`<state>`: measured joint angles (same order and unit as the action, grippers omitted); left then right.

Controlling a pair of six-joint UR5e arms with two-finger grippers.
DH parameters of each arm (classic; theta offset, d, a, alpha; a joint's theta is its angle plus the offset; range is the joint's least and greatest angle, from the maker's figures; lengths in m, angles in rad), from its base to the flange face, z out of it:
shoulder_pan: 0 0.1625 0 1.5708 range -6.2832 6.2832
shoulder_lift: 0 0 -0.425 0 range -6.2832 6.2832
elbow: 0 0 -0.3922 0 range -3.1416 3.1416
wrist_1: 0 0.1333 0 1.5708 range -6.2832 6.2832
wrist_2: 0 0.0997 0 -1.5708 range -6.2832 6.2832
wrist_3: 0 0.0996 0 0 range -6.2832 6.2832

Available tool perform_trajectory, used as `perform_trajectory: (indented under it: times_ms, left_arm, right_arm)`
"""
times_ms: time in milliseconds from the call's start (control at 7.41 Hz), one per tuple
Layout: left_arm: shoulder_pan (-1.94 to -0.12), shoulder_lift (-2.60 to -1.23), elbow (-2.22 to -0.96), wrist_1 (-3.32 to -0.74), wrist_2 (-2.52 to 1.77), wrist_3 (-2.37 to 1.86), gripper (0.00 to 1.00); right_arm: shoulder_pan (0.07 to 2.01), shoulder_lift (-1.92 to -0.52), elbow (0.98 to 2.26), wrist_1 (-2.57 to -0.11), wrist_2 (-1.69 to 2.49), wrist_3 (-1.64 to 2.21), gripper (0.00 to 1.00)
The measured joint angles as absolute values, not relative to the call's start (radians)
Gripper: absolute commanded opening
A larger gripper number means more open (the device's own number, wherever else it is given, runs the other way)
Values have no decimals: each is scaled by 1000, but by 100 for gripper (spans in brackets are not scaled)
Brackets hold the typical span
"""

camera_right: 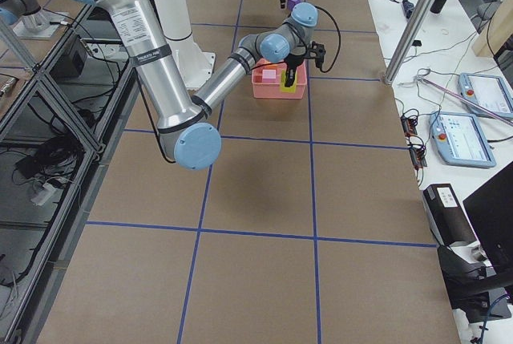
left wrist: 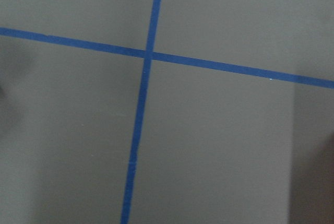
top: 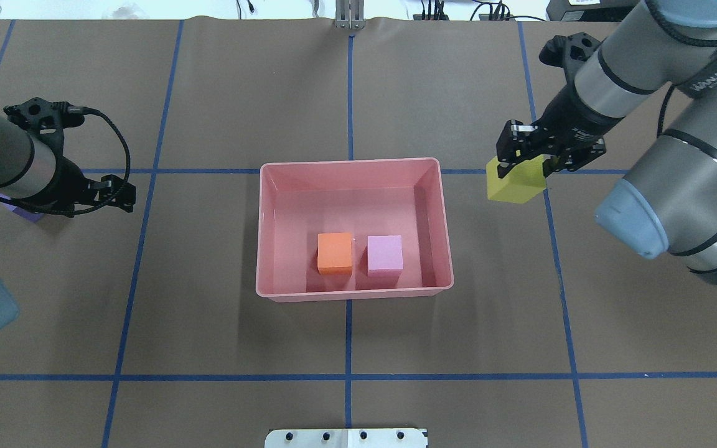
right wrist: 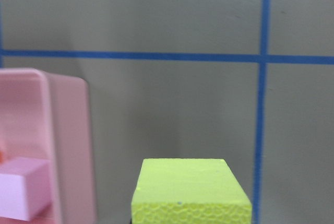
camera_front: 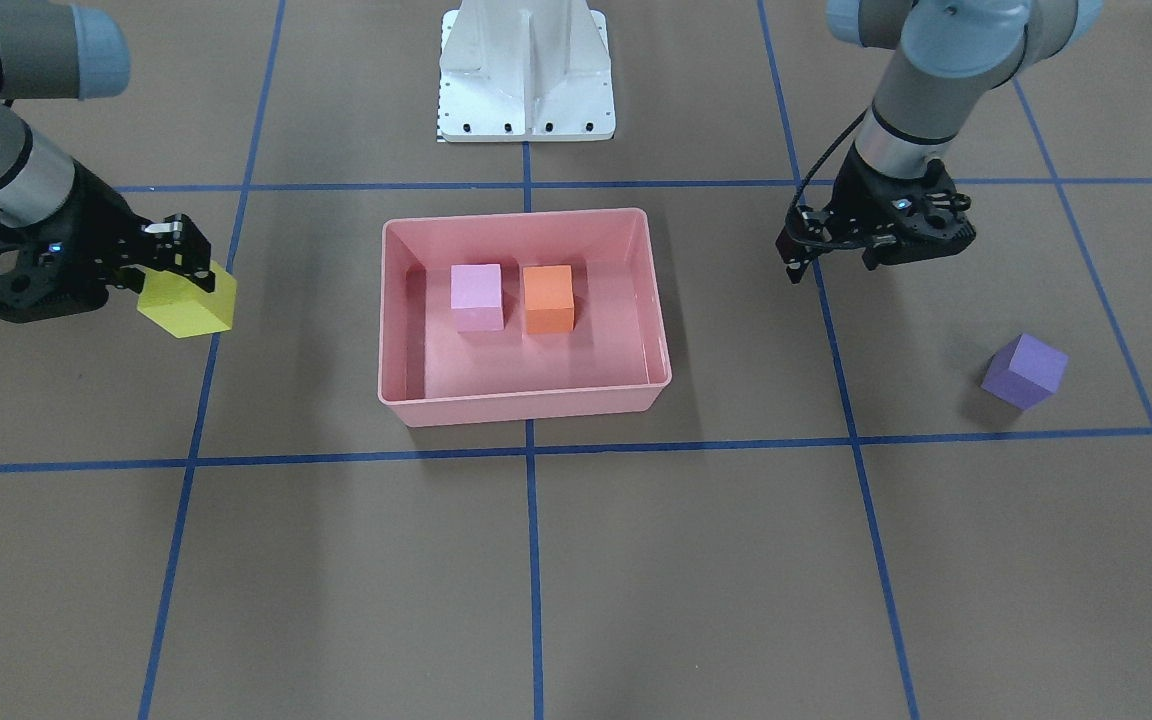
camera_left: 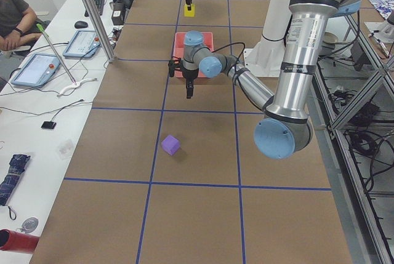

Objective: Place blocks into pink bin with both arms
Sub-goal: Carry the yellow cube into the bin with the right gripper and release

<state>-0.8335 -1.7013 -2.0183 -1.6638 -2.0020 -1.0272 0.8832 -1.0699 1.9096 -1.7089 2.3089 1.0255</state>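
Observation:
The pink bin [camera_front: 526, 405] sits at the table's middle; it also shows in the overhead view [top: 352, 292]. A light pink block [camera_front: 477, 296] and an orange block [camera_front: 548, 299] stand side by side inside it. My right gripper [top: 523, 163] is shut on the yellow block [top: 514, 182] and holds it in the air just outside the bin's right wall; the right wrist view shows the block [right wrist: 190, 192] beside the bin wall [right wrist: 68, 145]. The purple block [camera_front: 1024, 371] lies on the table beyond my left gripper [camera_front: 796, 262], which looks open and empty, between bin and block.
The white pedestal base [camera_front: 526, 75] stands behind the bin. Blue tape lines [left wrist: 146, 54] cross the brown table. In the overhead view my left arm hides most of the purple block [top: 25, 211]. Operators' desks with tablets [camera_left: 37, 67] line the far side.

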Motion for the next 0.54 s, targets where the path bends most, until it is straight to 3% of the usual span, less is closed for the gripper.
perform_trajectory:
  times_ms: [270,540]
  left_arm:
    - [-920,-1640,-1985,-1710,-2065,-908,100]
    - [-983,-1627,-1930,-1717,-2102,-821,100]
  right_arm:
    - [763,-886,1805,-1714,2190,1224,0]
    - [684,-817,1668,-1583,2089,1333,0]
